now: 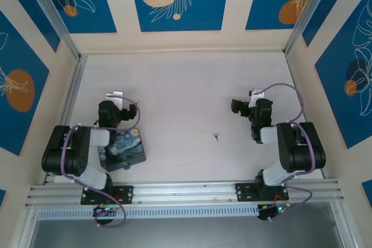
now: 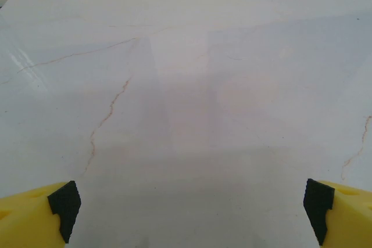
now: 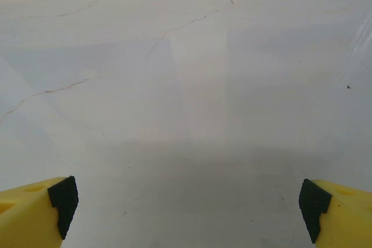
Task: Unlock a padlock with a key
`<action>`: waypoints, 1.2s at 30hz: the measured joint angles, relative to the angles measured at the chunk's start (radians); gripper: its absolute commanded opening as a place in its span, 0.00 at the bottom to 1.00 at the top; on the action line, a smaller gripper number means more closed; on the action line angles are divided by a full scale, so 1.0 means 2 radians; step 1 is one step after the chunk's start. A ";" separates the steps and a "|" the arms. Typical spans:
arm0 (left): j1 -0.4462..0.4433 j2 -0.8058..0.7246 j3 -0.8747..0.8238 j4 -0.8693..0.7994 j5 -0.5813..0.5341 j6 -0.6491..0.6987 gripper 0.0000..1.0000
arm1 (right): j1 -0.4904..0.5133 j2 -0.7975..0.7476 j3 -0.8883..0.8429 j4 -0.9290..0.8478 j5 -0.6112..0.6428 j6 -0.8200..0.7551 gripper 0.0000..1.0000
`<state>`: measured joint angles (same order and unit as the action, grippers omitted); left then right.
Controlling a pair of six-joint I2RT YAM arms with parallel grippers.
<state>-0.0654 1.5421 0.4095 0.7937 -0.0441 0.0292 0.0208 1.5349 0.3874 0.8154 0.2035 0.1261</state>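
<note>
smooth, faintly glossy table (image 2: 232, 56) — yellow plastic fingers (image 2: 23, 222), matt black pads (image 2: 64, 204).

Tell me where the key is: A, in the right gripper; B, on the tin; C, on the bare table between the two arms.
C: the key lies on the table between the arms, well apart from the tin, and the right gripper is open with nothing in it.

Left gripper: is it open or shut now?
Open. On the left gripper, the yellow fingers stand far apart, with the table showing between them.
</note>
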 measured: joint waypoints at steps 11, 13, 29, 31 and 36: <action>0.000 0.000 0.000 0.003 0.000 0.000 1.00 | -0.001 0.000 0.000 0.000 -0.001 0.000 0.99; 0.000 0.000 0.000 0.003 0.000 0.000 1.00 | -0.002 0.000 0.000 0.000 -0.001 0.001 0.99; 0.001 -0.148 0.106 -0.243 -0.019 -0.060 1.00 | -0.014 -0.121 0.117 -0.243 0.011 0.091 1.00; 0.001 -0.165 0.147 -0.315 -0.022 -0.093 1.00 | -0.023 -0.121 0.175 -0.321 0.004 0.138 1.00; 0.001 -0.192 0.265 -0.543 -0.036 -0.193 1.00 | -0.028 -0.119 0.237 -0.445 -0.062 0.205 1.00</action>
<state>-0.0628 1.1584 0.9398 -0.2928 -0.1154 -0.3569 -0.0349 1.2964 0.8619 -0.0738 0.0803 0.5369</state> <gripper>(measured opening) 0.999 0.995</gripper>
